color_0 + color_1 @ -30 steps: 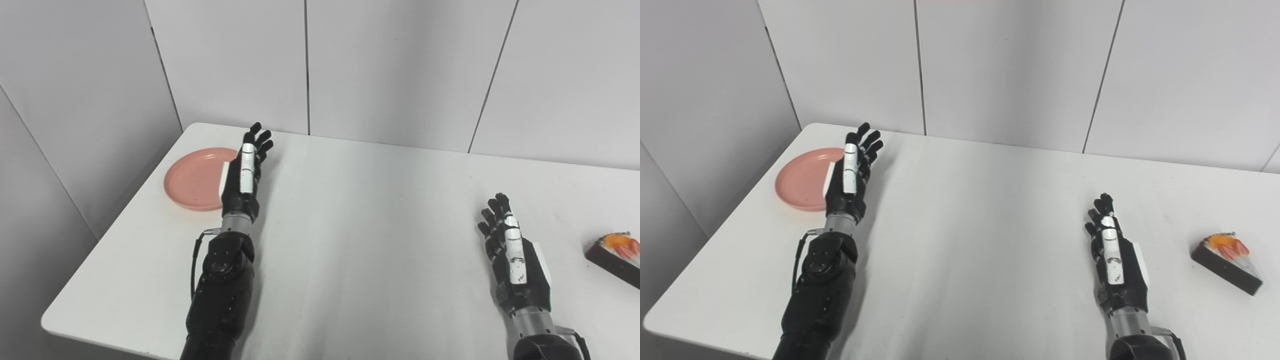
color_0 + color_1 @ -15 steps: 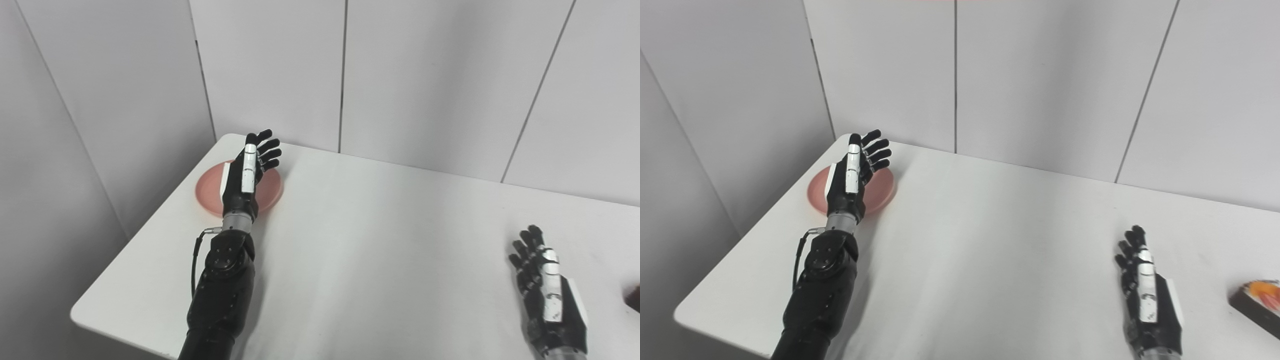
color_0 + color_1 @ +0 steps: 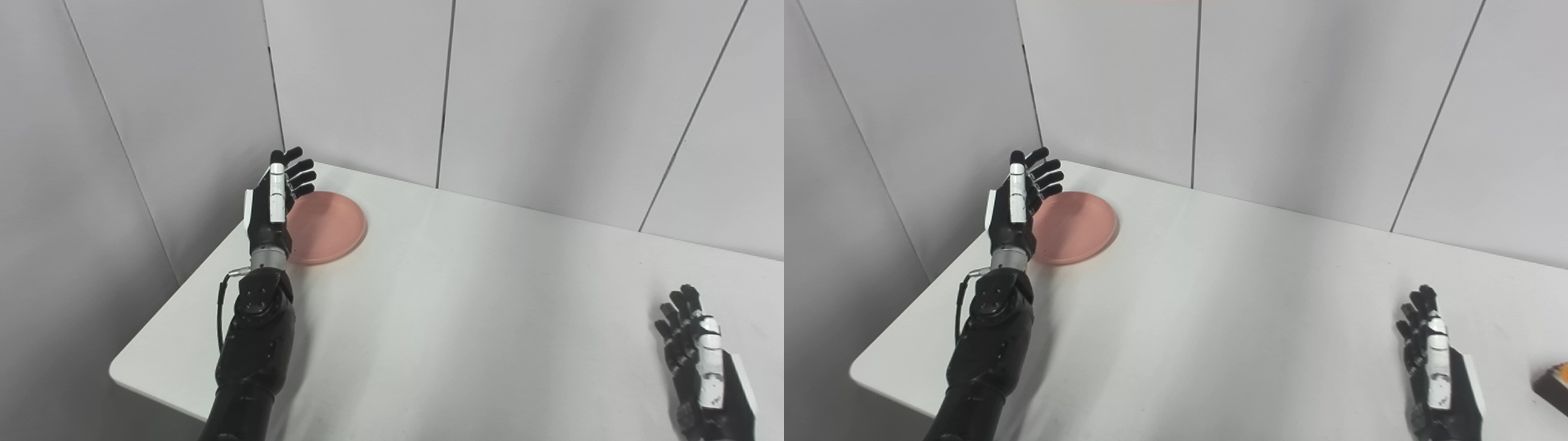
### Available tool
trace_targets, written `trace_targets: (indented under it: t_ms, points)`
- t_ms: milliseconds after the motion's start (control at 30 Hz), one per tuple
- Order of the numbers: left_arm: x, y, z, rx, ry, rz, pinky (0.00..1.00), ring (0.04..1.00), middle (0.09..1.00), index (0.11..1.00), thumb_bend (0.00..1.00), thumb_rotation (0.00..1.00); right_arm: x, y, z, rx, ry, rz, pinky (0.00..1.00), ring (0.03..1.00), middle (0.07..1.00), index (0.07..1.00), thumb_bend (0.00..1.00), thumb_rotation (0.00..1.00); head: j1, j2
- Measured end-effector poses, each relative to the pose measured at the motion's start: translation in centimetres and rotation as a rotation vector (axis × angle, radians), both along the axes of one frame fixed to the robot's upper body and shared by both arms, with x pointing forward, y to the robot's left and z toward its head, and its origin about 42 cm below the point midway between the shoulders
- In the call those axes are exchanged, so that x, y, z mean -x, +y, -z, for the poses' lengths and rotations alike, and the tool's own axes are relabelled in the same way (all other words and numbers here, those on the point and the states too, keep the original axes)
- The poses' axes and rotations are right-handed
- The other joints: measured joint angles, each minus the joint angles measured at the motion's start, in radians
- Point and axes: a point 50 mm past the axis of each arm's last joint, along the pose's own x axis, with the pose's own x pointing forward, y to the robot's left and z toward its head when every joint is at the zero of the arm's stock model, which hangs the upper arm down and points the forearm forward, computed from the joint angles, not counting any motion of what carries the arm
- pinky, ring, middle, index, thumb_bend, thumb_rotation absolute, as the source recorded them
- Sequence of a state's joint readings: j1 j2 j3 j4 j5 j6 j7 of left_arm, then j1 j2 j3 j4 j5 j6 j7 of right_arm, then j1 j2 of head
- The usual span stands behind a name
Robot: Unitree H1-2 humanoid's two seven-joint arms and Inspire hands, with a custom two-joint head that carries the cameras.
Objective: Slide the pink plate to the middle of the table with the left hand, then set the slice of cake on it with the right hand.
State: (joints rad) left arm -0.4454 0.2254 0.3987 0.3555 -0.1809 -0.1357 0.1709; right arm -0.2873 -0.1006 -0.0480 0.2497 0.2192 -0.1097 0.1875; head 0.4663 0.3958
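Note:
The pink plate (image 3: 324,228) lies flat near the table's far left corner. My left hand (image 3: 274,202) stands open on its edge at the plate's left rim, fingers spread and pointing away from me, holding nothing. My right hand (image 3: 1436,380) rests open near the front right of the table, also empty. Only a dark corner of the cake slice (image 3: 1554,386) with an orange top shows at the right edge of the right eye view; it is out of the left eye view.
The white table (image 3: 465,306) has its left edge and front left corner close to my left arm. Grey wall panels (image 3: 367,79) stand behind the table and along its left side.
The camera has turned left, shifting the whole scene right. My left hand has crossed over the plate from its right side to its left rim. The right hand has stayed put.

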Motion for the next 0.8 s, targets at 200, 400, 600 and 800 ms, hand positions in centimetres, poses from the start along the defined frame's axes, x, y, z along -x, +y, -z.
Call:
trace_targets:
  t_ms: [200, 400, 600, 800]
  points:
    - [0.4, 2.2, 0.6, 0.005, -0.006, -0.081, 0.67, 0.667, 0.673, 0.687, 0.79, 1.00, 0.0, -0.3, 0.0, 0.004, 0.000, 0.000, 1.00, 1.000, 1.000, 1.000, 0.50, 1.00, 0.014, -0.003]
    - [0.4, 3.4, 1.3, 0.030, 0.004, -0.163, 0.67, 0.670, 0.674, 0.688, 0.77, 1.00, 0.0, -0.5, 0.0, 0.008, 0.000, 0.001, 1.00, 1.000, 1.000, 1.000, 0.48, 1.00, 0.031, -0.006]
    - [0.6, 4.6, 3.1, 0.039, 0.035, -0.207, 0.72, 0.715, 0.706, 0.720, 0.75, 1.00, 0.0, -0.7, 0.0, 0.003, 0.000, 0.007, 1.00, 1.000, 1.000, 1.000, 0.48, 1.00, 0.032, -0.008]
    - [0.9, 5.4, 4.1, 0.038, 0.056, -0.241, 0.80, 0.778, 0.763, 0.768, 0.74, 1.00, 0.1, -0.8, 0.0, 0.006, -0.001, -0.005, 1.00, 1.000, 1.000, 1.000, 0.44, 1.00, 0.032, -0.008]
